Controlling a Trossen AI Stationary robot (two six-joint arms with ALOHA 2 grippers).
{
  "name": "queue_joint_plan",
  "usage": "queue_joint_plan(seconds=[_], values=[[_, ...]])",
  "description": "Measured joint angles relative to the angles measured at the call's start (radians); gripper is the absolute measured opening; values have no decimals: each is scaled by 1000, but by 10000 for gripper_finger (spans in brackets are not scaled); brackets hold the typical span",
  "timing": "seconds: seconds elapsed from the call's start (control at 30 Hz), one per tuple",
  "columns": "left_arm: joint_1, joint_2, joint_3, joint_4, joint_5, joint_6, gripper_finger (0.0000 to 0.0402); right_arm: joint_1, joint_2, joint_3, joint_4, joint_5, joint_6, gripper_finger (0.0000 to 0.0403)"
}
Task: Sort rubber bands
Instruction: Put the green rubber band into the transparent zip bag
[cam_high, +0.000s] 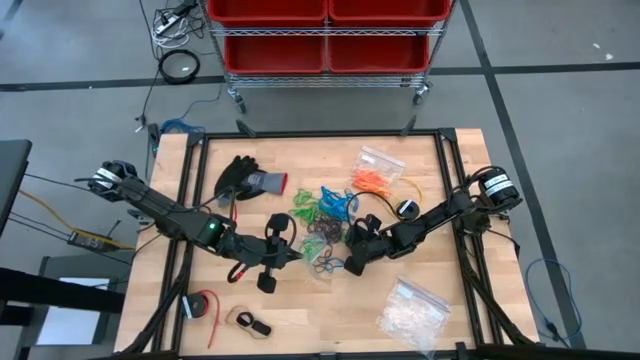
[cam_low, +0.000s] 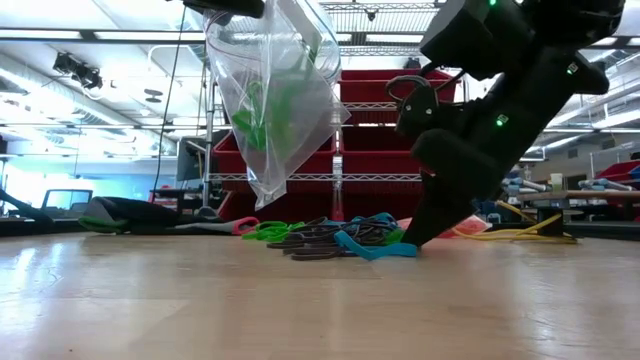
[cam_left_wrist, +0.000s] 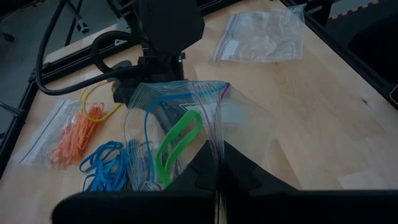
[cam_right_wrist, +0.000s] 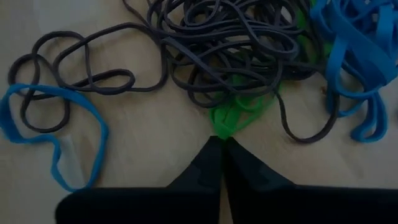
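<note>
Right wrist view shows you what overhead hides: right gripper (cam_right_wrist: 219, 144) pinched on a thin green rubber band (cam_right_wrist: 239, 115); left gripper (cam_left_wrist: 217, 163) clamps a clear plastic zip bag (cam_left_wrist: 186, 134).

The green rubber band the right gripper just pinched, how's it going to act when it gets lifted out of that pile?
Probably floppy: the green rubber band lies bunched and folded at the shut right gripper. It likely stretches before coming free, since dark bands cross over it. Those may drag along, being thin, light loops.
</note>
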Motion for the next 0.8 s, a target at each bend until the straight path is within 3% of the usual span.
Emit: queue_joint_plan(seconds=[0.23,0.53,0.67,0.8], values=[[0,0,0,1,0,0,15,66,-118,11,-33,-73,15,1],[0,0,0,6,0,0,15,176,-355,11,-36,81,-24,0],[0,0,0,6,0,0,15,184,-390,11,-26,114,-46,0],[0,0,0,6,0,0,15,184,-390,11,99,121,-142,0]])
